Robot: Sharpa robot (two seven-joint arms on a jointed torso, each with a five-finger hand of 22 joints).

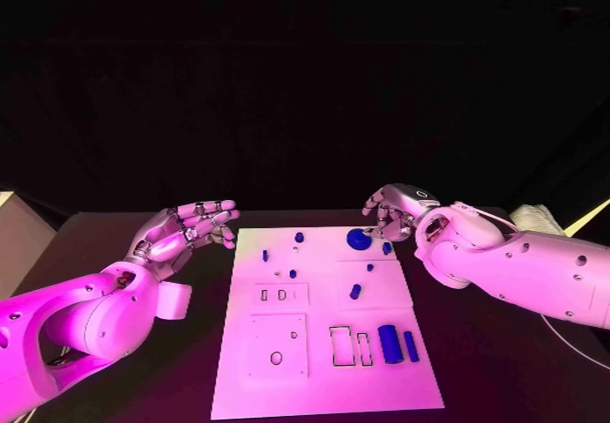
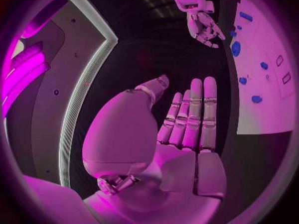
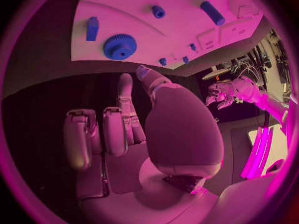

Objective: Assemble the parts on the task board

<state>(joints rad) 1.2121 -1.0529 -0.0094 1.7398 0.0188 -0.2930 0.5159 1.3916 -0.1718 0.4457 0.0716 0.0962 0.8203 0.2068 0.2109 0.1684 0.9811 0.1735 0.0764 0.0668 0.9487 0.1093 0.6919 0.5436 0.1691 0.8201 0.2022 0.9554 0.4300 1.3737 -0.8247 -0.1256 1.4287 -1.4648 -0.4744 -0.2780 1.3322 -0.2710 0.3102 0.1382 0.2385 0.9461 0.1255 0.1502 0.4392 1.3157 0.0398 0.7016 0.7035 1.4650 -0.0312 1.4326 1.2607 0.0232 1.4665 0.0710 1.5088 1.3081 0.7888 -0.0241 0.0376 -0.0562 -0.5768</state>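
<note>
The white task board (image 1: 324,317) lies mid-table, also seen in both wrist views (image 2: 274,99) (image 3: 181,10). A blue gear (image 1: 360,239) (image 2: 235,48) (image 3: 119,47) sits near its far right corner. Small blue pegs (image 1: 299,236) and a short bar (image 1: 354,291) are scattered on its far half; two blue cylinders (image 1: 390,344) lie near the front right. My right hand (image 1: 394,211) (image 3: 131,129) hovers just beyond the gear, fingers loosely bent and apart, holding nothing. My left hand (image 1: 190,227) (image 2: 187,124) floats off the board's far left corner, fingers straight, palm empty.
Rectangular slot outlines (image 1: 341,345) and a round hole (image 1: 276,358) mark the board's near half. A pale object (image 1: 534,216) lies at the table's far right. The black table (image 1: 495,361) runs bare to the left of the board.
</note>
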